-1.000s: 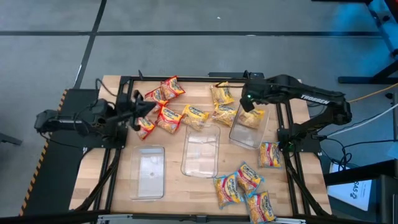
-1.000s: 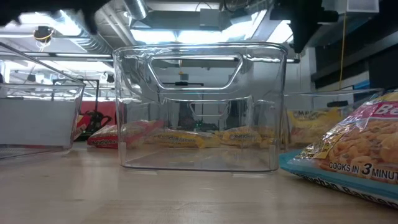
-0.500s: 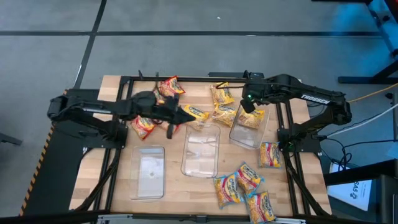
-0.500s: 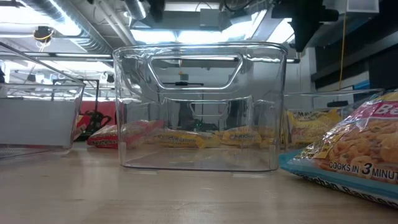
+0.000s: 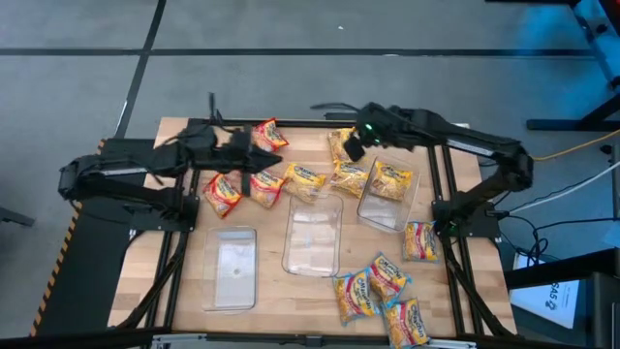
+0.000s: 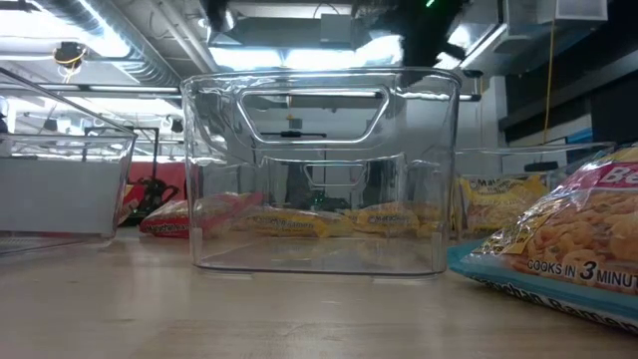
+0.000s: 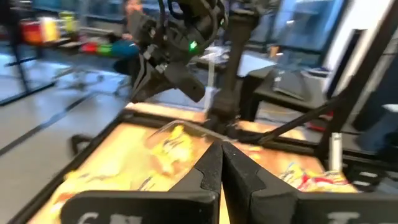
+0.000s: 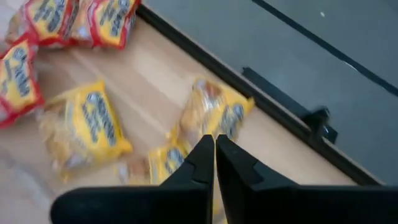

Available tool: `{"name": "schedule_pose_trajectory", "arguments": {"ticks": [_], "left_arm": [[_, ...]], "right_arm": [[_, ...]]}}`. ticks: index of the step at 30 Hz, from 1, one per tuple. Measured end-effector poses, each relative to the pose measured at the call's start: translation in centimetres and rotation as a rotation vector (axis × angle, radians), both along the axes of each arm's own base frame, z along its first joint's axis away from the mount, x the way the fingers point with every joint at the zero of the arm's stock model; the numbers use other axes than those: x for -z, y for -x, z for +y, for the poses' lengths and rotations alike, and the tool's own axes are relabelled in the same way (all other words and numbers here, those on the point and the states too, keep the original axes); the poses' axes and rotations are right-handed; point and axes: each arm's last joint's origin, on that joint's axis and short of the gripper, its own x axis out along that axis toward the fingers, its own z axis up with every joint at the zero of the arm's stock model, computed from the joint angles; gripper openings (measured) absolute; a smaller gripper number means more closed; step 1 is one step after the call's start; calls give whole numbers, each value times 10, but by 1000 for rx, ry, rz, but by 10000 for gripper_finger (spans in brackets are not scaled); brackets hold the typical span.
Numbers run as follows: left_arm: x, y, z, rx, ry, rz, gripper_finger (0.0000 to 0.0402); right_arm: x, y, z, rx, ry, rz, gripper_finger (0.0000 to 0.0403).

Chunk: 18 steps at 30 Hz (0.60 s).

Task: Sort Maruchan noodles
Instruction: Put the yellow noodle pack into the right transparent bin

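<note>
From above, the right end effector (image 5: 351, 145) has swung off the right tray (image 5: 387, 208) and now hangs over the yellow packets (image 5: 346, 163) at the far edge of the surface (image 5: 194, 252). One yellow packet (image 5: 391, 180) lies in that tray, likely a fresh drop. The left end effector (image 5: 238, 142) has pulled back from the middle toward the red packets (image 5: 240, 184) at the far left, carrying nothing. The middle tray (image 5: 312, 237) and the left tray (image 5: 231, 267) hold no packets, and a further heap (image 5: 383, 291) waits at the near right, so the sorting looks barely begun

At surface height, the clear middle tray (image 6: 319, 170) fills the view, a blue-edged packet (image 6: 558, 239) close on the right; the dark arm that hung at the upper right a moment ago has shifted toward the centre

The left wrist camera shows its own fingers (image 7: 210, 171) pressed together on nothing, the other arm (image 7: 180, 37) beyond

The right wrist camera shows its fingers (image 8: 202, 160) nearly together, a thin gap between them, poised above a yellow packet (image 8: 214, 115) beside the surface's edge
</note>
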Motion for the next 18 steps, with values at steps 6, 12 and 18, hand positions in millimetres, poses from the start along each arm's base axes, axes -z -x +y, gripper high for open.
{"name": "schedule_pose_trajectory", "arguments": {"ticks": [6, 12, 18], "left_arm": [[5, 21, -4, -55, 44, 113, 0], [11, 20, -5, -48, 51, 161, 0], [13, 20, -5, -40, 16, 188, 0]], "right_arm": [[40, -17, -56, 13, -93, 61, 24], [65, -9, -110, 26, -222, 7, 71], [83, 4, -137, 101, -429, -76, 128]]}}
